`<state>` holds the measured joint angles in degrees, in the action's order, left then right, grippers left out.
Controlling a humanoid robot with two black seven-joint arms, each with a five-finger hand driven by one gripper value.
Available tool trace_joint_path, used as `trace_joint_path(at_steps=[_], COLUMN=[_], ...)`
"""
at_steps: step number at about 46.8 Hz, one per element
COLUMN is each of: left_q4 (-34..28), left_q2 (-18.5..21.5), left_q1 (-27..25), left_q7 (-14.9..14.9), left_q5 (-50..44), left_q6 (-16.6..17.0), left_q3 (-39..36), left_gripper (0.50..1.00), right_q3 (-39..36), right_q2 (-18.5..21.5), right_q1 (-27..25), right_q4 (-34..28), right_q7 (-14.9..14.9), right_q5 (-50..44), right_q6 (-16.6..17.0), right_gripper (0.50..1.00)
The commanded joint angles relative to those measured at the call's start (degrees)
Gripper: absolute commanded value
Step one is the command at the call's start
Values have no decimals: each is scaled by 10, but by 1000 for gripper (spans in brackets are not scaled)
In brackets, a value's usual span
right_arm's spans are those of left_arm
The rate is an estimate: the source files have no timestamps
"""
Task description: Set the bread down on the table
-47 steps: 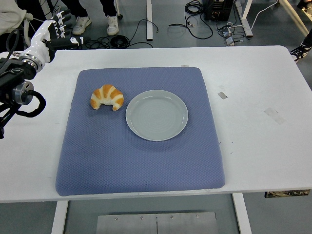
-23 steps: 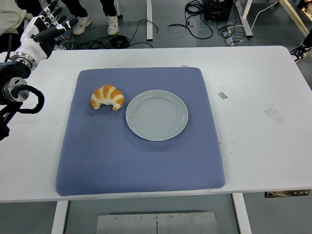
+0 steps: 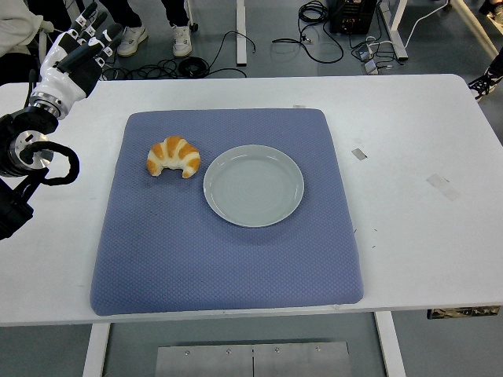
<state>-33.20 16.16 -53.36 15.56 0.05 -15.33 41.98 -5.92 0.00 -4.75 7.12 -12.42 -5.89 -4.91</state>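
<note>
Left hand (image 3: 78, 49) up at far-left table corner, fingers stretched out, loosely spread, holding nothing; well apart from the bread. Bread (image 3: 173, 156) = croissant on left part of blue mat (image 3: 228, 259), just beside grey plate (image 3: 253, 185), prob. not touching. Looks light, soft, flaky: crushes easily, so take it gently across the thick middle, not the tips. Mat edge sits just left of it. Bare white table (image 3: 409, 157) gives most room right of mat; narrower strip left. Right hand not visible.
</note>
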Motion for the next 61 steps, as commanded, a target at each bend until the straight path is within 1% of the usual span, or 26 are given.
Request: trace_joint_path(at_steps=[1, 10, 37, 61], left_q4=[2, 3, 24, 24], left_q2=[-9, -16, -16, -18], left_q1=[4, 16, 15, 15], left_q7=[0, -1, -1, 0], left_q5=[-14, -28, -25, -19], left_q6=[-7, -4, -2, -2], left_q3=[-1, 0, -9, -9], left_gripper=[983, 983, 983, 983], right_q3=[-1, 0, 0, -1], right_q2=[0, 0, 0, 0], right_q1=[0, 0, 0, 0], right_q4=[0, 0, 0, 2], right_q7=[0, 0, -1, 0], right_q5=[0, 0, 0, 1], right_q6=[0, 0, 0, 2], right_gripper=[1000, 1000, 1000, 1000])
